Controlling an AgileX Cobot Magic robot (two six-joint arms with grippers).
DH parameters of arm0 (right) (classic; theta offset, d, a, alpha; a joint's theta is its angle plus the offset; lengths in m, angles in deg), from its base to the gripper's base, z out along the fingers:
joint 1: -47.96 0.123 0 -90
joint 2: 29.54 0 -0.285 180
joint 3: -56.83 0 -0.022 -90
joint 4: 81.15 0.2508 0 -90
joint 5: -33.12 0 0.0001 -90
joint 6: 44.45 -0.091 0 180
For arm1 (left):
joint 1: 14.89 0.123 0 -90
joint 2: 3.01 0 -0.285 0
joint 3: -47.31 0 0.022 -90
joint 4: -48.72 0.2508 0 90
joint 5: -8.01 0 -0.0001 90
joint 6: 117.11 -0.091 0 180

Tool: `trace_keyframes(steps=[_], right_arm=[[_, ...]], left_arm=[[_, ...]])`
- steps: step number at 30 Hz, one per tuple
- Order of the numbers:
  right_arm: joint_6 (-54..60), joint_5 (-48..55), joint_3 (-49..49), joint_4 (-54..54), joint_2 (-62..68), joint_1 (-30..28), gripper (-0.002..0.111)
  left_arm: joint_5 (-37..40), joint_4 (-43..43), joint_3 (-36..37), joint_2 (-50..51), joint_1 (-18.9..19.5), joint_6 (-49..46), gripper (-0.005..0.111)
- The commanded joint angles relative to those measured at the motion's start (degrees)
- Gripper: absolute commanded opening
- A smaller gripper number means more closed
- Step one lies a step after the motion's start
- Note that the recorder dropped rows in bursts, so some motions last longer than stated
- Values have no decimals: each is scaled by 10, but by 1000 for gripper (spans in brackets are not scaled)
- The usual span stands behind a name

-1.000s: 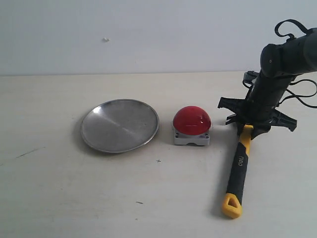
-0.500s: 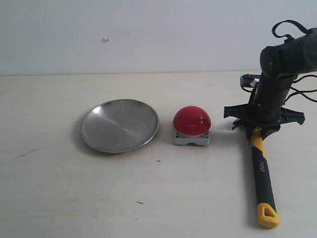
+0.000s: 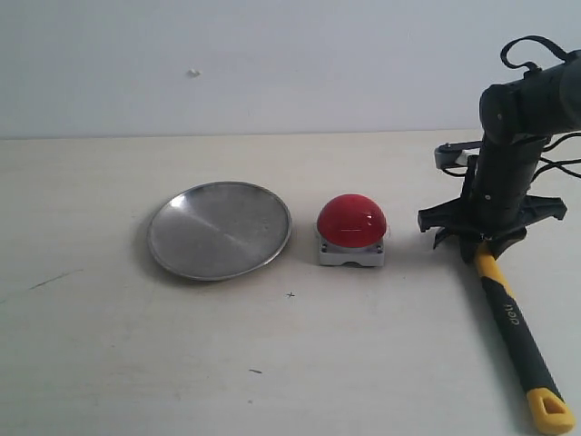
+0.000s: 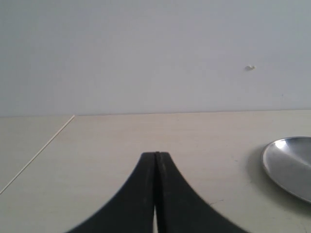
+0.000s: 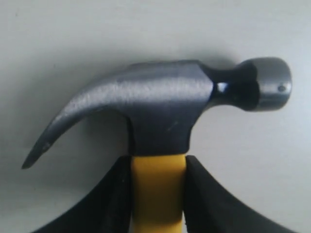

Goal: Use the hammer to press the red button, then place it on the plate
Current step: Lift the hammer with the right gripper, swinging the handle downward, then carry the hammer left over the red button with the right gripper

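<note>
The right gripper (image 5: 158, 167) clamps the hammer (image 5: 160, 102) by its yellow neck, pale table (image 3: 109, 363) beneath, white wall (image 3: 272, 64) behind; the left gripper (image 4: 155, 160) is pressed together.

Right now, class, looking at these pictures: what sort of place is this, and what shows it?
Probably a robot test bench, not a home or workshop: a pale table against a plain wall, just a plate, red button and hammer set out, the right gripper holding the hammer.

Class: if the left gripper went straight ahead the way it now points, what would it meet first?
Probably nothing on the table: the left gripper aims past the plate, toward the wall.
</note>
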State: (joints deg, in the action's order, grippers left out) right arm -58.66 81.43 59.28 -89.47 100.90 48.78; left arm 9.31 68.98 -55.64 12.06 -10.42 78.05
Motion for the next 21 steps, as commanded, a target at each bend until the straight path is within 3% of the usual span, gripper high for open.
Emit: trace_keyframes(steps=[1, 6, 13, 21], right_arm=[[84, 23, -4, 57, -40, -4, 0], [187, 56, -4, 178, -93, -23, 0], [238, 80, -13, 221, -163, -33, 0], [387, 81, -56, 421, -206, -41, 0]], left_arm=[[-1, -6, 2, -2, 2, 0, 0], [-1, -6, 2, -2, 2, 0, 0], [-1, -6, 2, -2, 2, 0, 0], [-1, -6, 2, -2, 2, 0, 0]])
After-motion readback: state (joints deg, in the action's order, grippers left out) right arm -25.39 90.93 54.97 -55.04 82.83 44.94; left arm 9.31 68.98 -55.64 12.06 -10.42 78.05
